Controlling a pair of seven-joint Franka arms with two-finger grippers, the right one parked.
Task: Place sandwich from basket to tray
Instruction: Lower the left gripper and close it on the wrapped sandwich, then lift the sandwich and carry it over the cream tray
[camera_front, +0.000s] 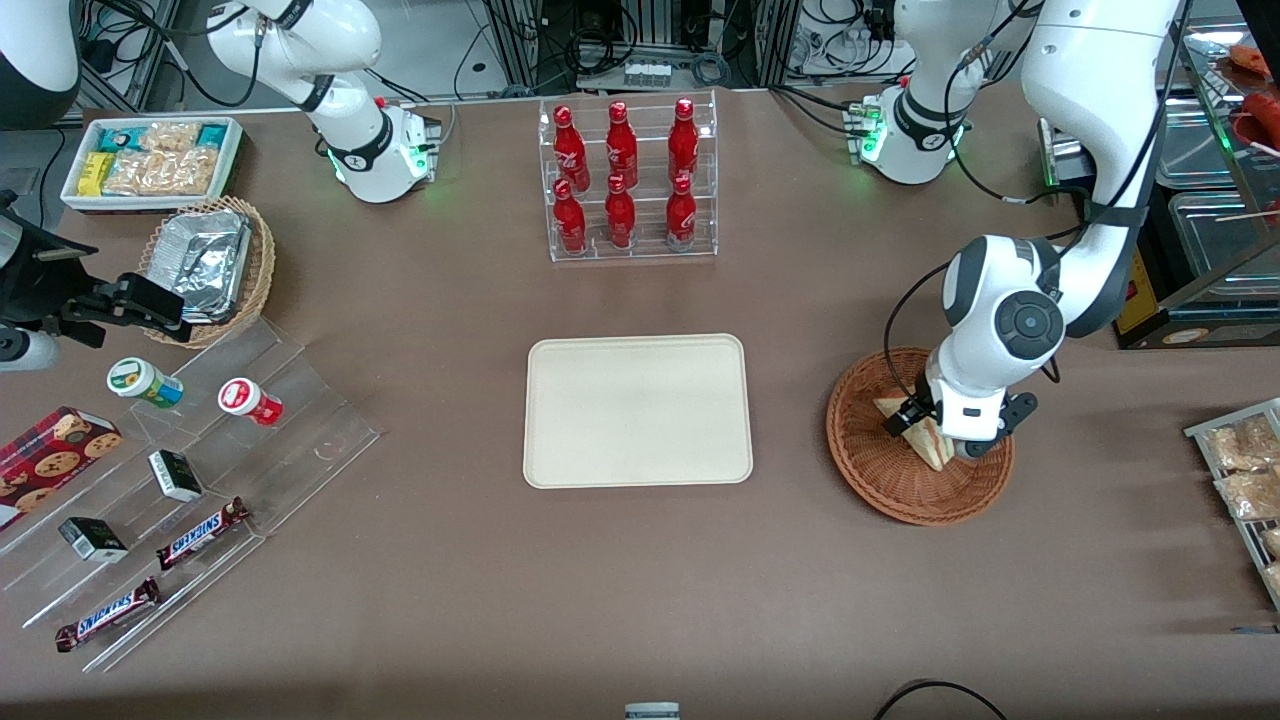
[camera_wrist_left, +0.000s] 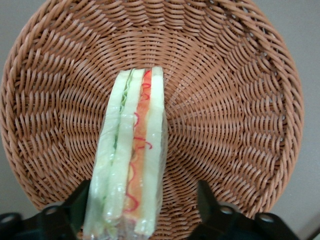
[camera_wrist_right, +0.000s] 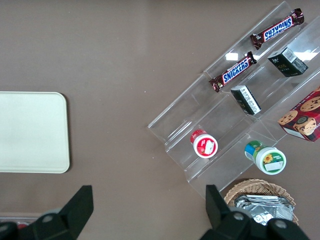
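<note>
Both pincer fingers flanking sandwich.

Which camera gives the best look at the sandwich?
The left wrist view: the sandwich fills it, layers visible, between the gripper fingers, over the basket. The front view shows it small, partly hidden; the right wrist view, not at all.
</note>
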